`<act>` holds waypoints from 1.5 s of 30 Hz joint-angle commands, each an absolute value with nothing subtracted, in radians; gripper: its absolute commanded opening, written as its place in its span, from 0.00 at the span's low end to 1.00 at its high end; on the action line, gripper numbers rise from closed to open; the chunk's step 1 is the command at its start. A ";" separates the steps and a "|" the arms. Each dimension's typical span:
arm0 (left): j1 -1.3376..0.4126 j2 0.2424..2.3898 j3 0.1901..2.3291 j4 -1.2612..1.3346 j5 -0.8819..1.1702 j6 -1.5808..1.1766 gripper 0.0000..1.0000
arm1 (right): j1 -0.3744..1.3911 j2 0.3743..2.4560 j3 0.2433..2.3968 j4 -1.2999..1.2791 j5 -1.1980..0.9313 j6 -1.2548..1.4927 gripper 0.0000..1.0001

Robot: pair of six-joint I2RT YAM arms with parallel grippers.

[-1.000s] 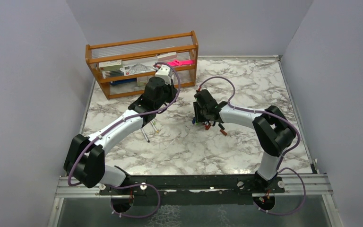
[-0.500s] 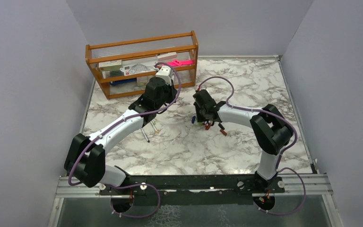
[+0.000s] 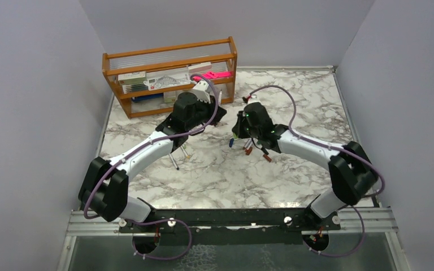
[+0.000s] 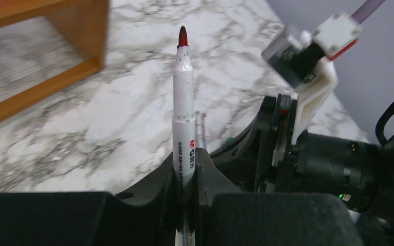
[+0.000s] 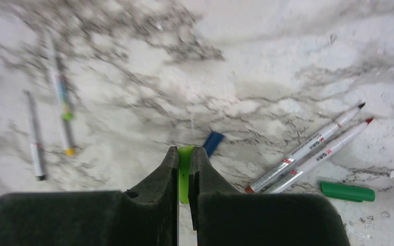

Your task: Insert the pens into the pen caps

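My left gripper (image 4: pixel 186 156) is shut on a white pen (image 4: pixel 183 92) whose dark red tip points up. In the top view it (image 3: pixel 217 114) is held above the table near the right gripper (image 3: pixel 238 130). My right gripper (image 5: pixel 185 151) is shut on a light green cap (image 5: pixel 185 171) above the table. Below it lie a blue cap (image 5: pixel 214 142), two grey pens (image 5: pixel 308 148) with red and dark tips, and a dark green cap (image 5: pixel 347 191). Two thin pens (image 5: pixel 60 102) lie further left.
A wooden rack (image 3: pixel 169 76) with boxes and a pink item stands at the back left. Small red caps (image 3: pixel 248 150) lie near the right gripper on the marble table (image 3: pixel 294 101). Loose pens (image 3: pixel 173 161) lie under the left forearm. The right wrist camera mount (image 4: pixel 313 51) is close to the left gripper.
The right arm has carried its gripper up from the caps. The left gripper has turned right, bringing the pen towards the right gripper.
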State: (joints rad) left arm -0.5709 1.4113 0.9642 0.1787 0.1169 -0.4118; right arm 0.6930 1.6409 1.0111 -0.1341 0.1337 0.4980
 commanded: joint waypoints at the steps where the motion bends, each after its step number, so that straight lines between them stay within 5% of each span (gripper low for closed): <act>1: -0.581 1.432 0.955 0.394 0.457 -0.532 0.00 | 0.675 1.467 0.941 0.126 0.133 0.541 0.01; 17: -0.649 1.405 0.908 0.605 0.560 -0.738 0.00 | 0.619 1.263 0.903 0.352 0.291 0.551 0.02; 45: -0.699 1.482 0.890 0.675 0.586 -0.774 0.00 | 0.619 1.144 0.901 0.384 0.240 0.572 0.01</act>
State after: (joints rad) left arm -0.6941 1.4746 0.9001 0.6277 0.5613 -0.7689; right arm 0.6224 1.1664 0.8940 0.3603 0.2504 0.5640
